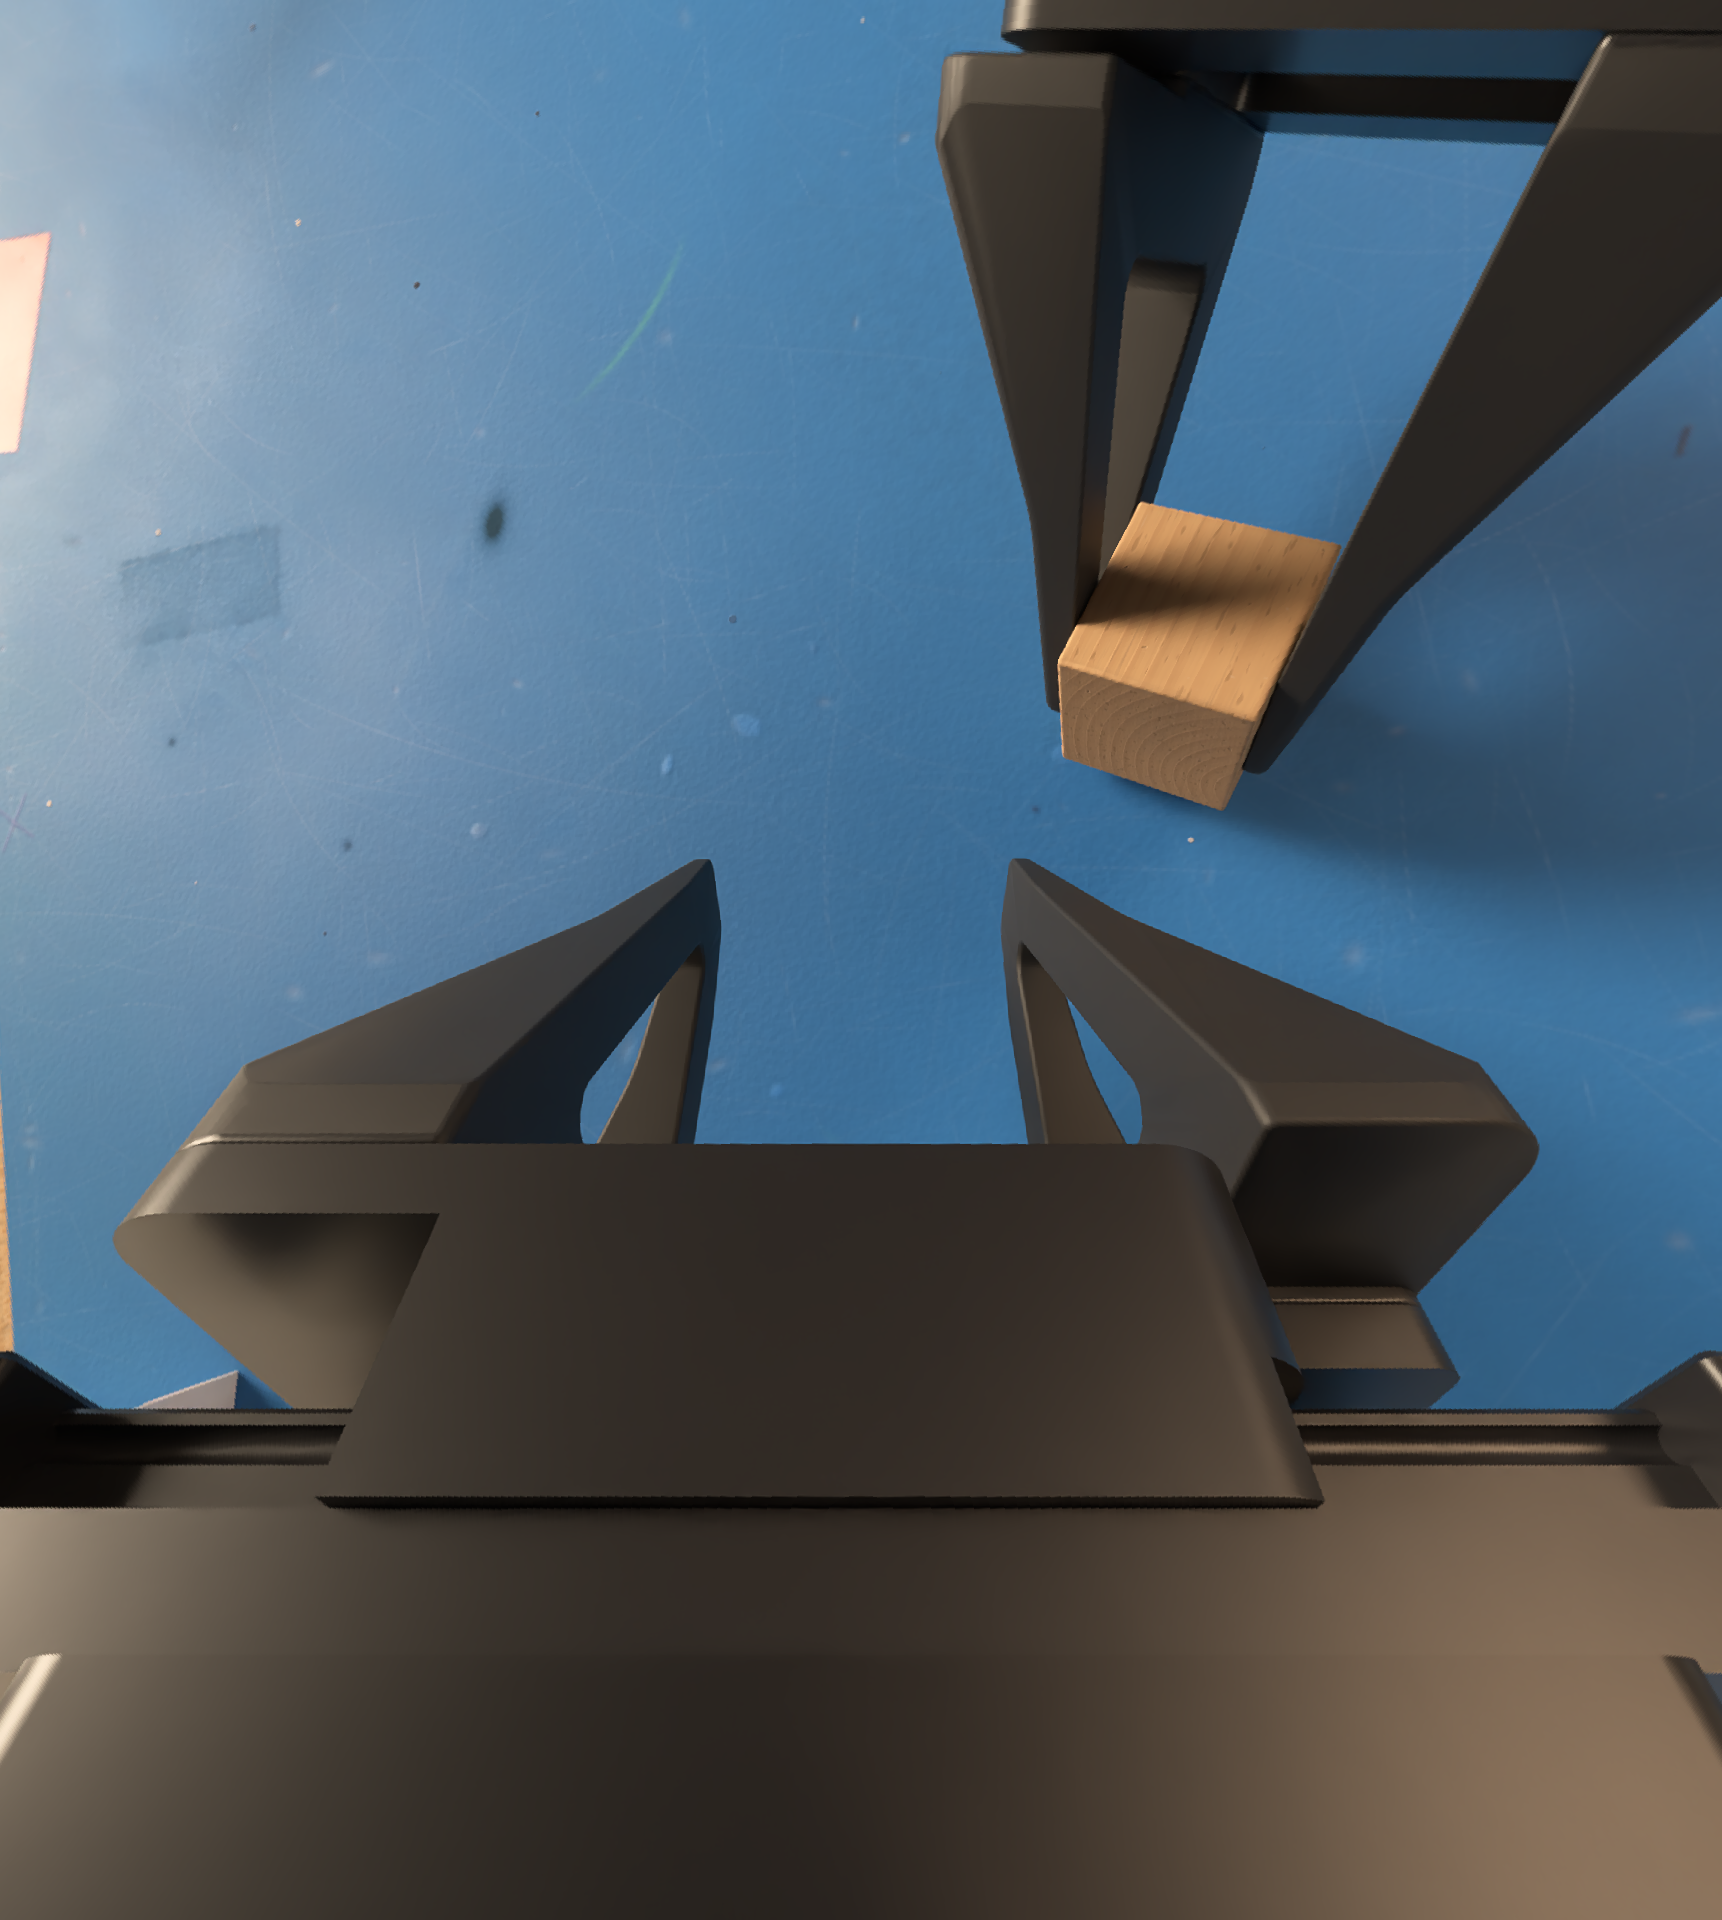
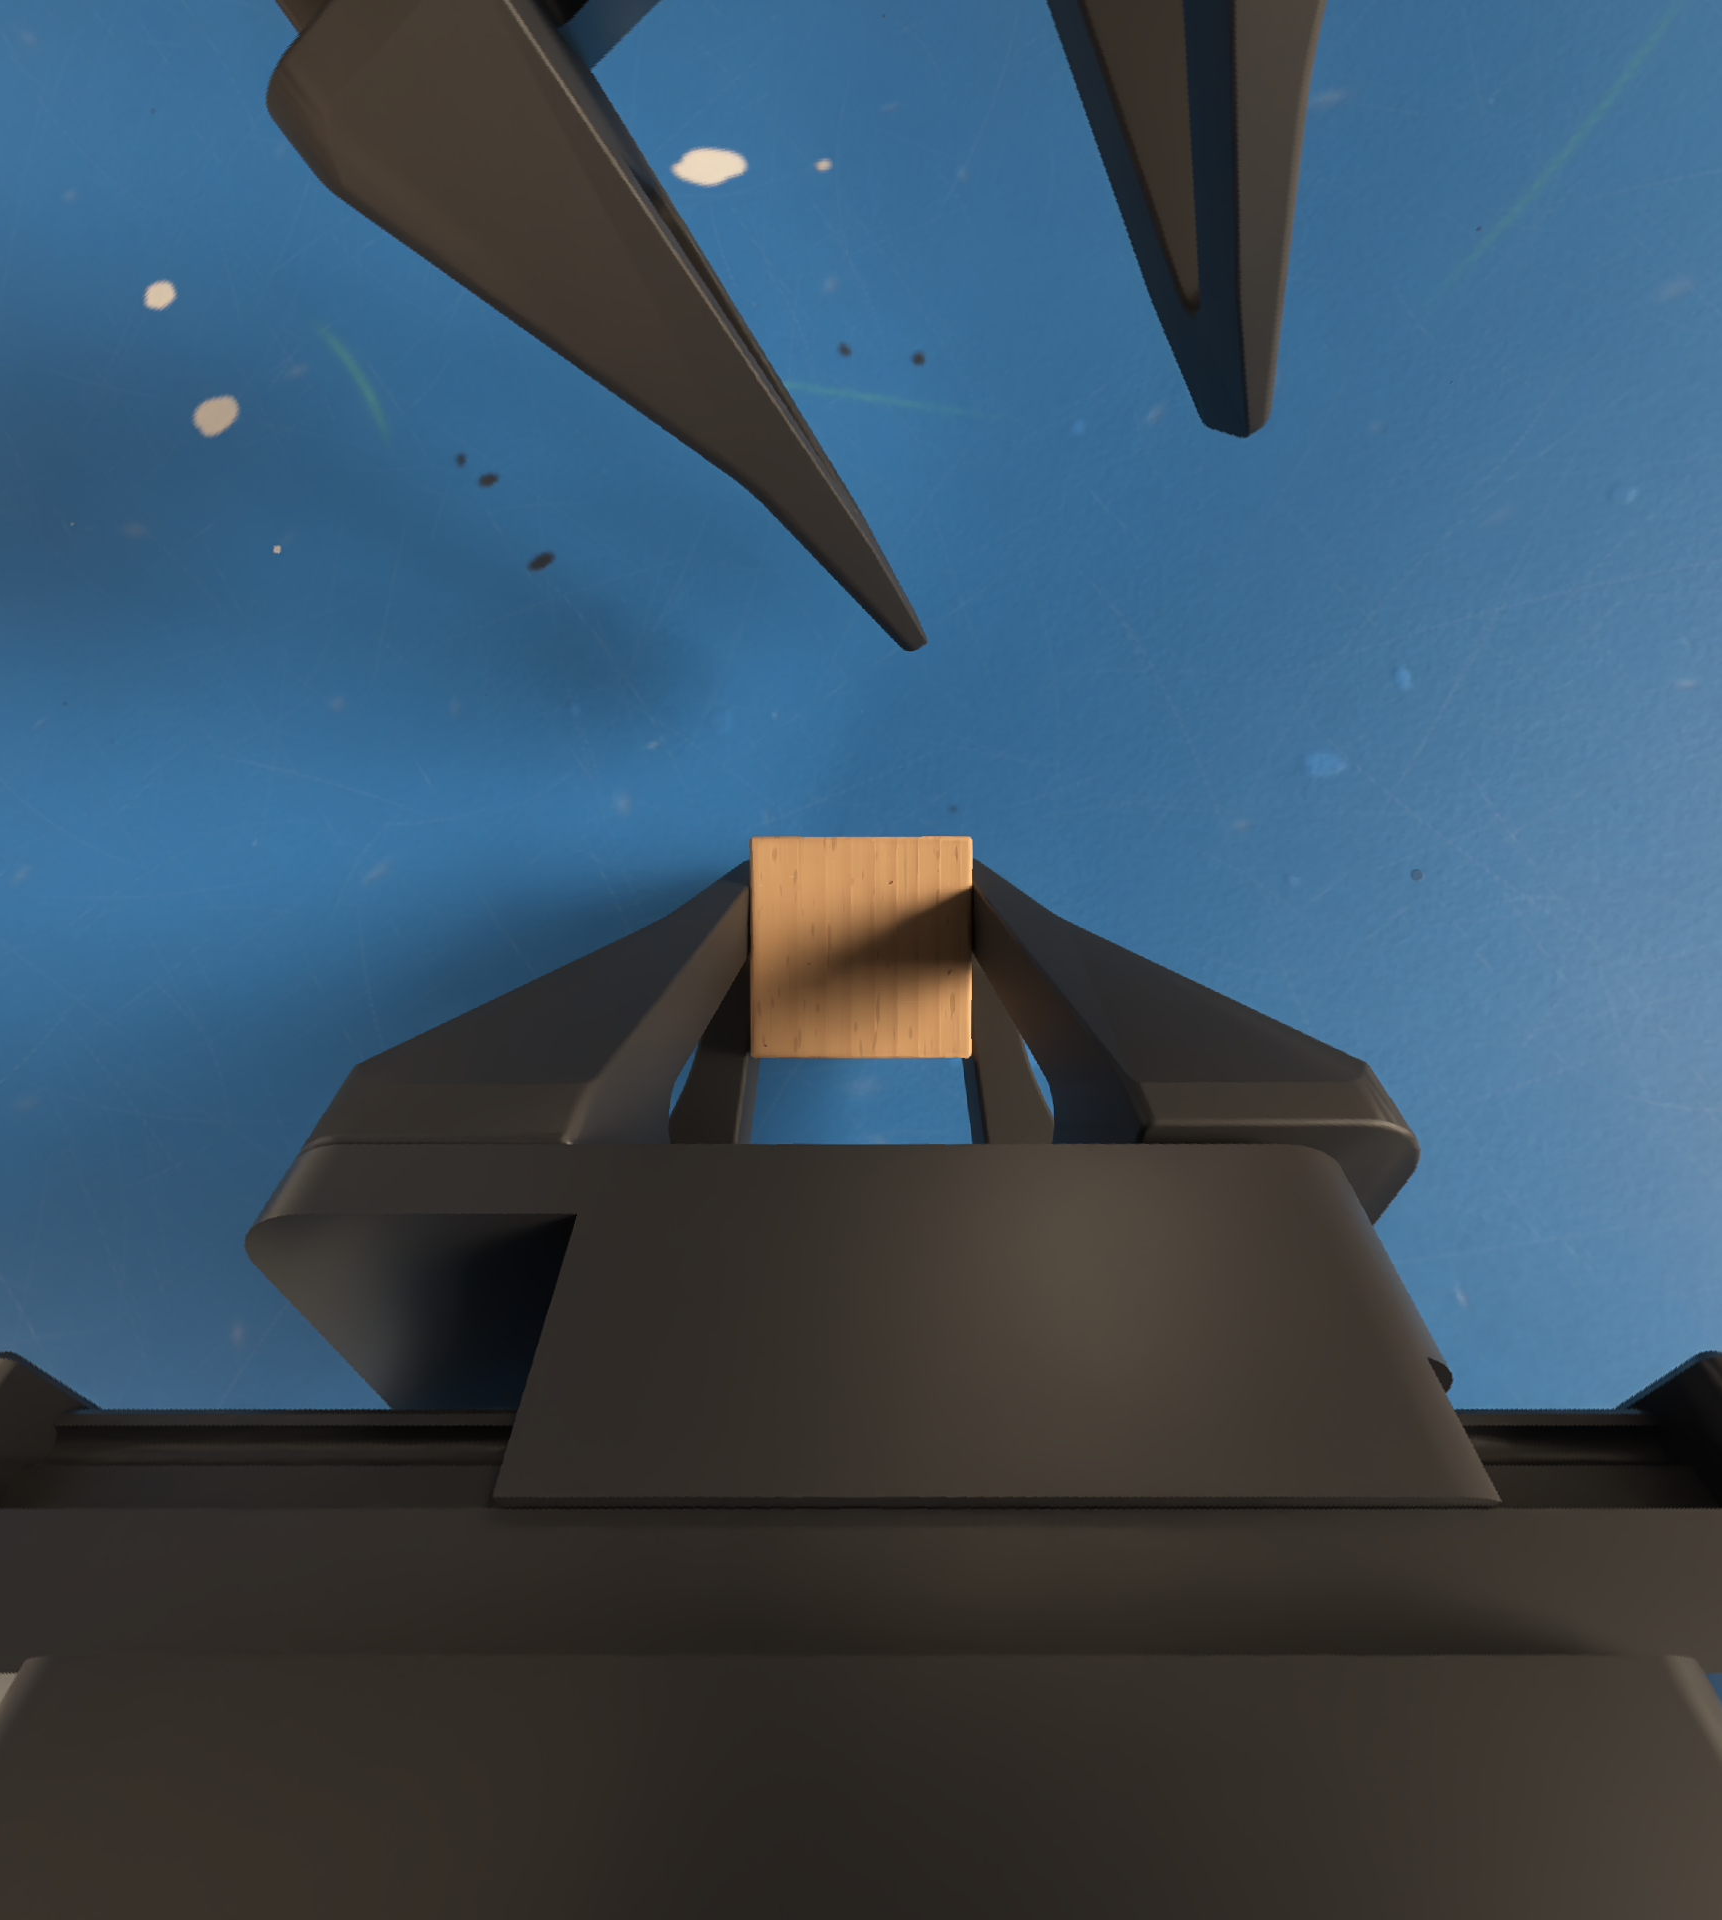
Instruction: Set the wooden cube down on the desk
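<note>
1. Right claw (image 2: 861, 894) is clamping the wooden cube (image 2: 861, 948) between both fingertips, above the blue table (image 2: 1459, 935).
2. Left claw (image 1: 859, 868) is standing apart, holding nothing, facing the right claw, with the cube just beyond its tips.

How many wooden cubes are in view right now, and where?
1. The wooden cube sits between the fingers of the right gripper, above the blue desk. The left gripper is open and empty. More could lie outside both views.
</note>
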Motion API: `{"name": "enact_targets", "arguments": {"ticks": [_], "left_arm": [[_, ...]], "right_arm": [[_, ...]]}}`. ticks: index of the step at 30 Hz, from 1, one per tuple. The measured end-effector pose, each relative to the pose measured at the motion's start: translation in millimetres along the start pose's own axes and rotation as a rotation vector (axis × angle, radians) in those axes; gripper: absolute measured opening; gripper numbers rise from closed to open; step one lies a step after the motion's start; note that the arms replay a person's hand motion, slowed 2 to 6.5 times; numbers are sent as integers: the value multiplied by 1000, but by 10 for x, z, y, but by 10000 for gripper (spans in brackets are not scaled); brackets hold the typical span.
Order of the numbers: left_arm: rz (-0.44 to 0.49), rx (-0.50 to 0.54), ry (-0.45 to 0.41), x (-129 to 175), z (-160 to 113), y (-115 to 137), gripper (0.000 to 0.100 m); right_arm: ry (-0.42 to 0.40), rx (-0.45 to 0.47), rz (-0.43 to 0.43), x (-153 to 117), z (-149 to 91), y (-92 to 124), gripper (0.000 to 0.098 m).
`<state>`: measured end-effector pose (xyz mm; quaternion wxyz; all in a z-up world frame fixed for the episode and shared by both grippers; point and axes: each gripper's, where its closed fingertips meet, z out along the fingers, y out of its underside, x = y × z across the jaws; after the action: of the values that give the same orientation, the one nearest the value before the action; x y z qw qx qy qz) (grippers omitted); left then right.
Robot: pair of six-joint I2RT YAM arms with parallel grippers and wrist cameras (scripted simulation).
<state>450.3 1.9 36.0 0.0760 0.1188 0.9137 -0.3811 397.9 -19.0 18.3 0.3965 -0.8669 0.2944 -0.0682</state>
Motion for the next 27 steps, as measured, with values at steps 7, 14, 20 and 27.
{"name": "enact_targets", "arguments": {"ticks": [7,14,20,27], "left_arm": [[22,8,39,0,3,-28,462],[38,1,75,41,-6,-25,454],[40,2,102,50,-15,-43,451],[49,22,126,82,-16,-76,446]], "right_arm": [[-12,2,-3,-3,0,-2,301],[-33,1,0,-11,4,-7,301],[-53,-1,-4,-27,8,-11,301],[-76,-7,-16,-45,15,-15,301]]}}
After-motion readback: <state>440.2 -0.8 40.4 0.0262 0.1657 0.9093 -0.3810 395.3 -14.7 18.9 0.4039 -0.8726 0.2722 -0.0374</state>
